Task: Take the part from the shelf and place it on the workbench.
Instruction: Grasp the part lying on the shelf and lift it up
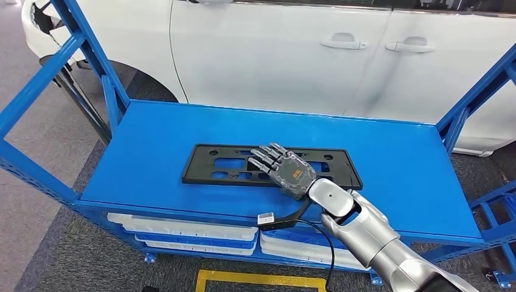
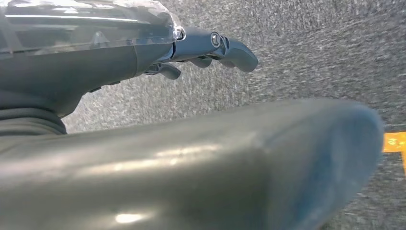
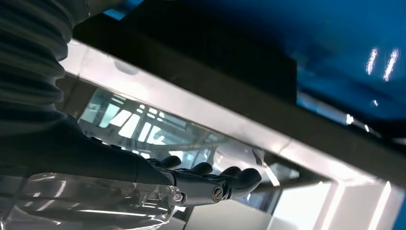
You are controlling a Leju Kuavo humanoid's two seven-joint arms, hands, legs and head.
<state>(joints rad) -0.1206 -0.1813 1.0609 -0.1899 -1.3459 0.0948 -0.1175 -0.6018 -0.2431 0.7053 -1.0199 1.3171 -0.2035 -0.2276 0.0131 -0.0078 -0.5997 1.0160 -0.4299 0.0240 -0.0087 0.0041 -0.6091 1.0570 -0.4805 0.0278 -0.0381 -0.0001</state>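
Observation:
The part, a flat black rectangular frame with cut-outs (image 1: 213,164), lies on the blue top level of the shelf (image 1: 401,170). My right hand (image 1: 285,170) is stretched over the part's right half, back of the hand up and fingers spread and extended, holding nothing. In the right wrist view the same hand (image 3: 210,184) has straight fingers, and the part appears as a dark band (image 3: 206,72) against the blue shelf surface (image 3: 344,43). I cannot tell whether the fingers touch the part. My left hand (image 2: 201,48) hangs over grey carpet, fingers loosely out and empty.
A white car (image 1: 274,55) stands close behind the shelf. Blue uprights and braces (image 1: 36,91) frame both ends of the shelf. White trays (image 1: 182,228) sit on the lower level. A black cable with a small grey box (image 1: 266,219) hangs at the front edge. Yellow floor marking (image 1: 255,280) lies below.

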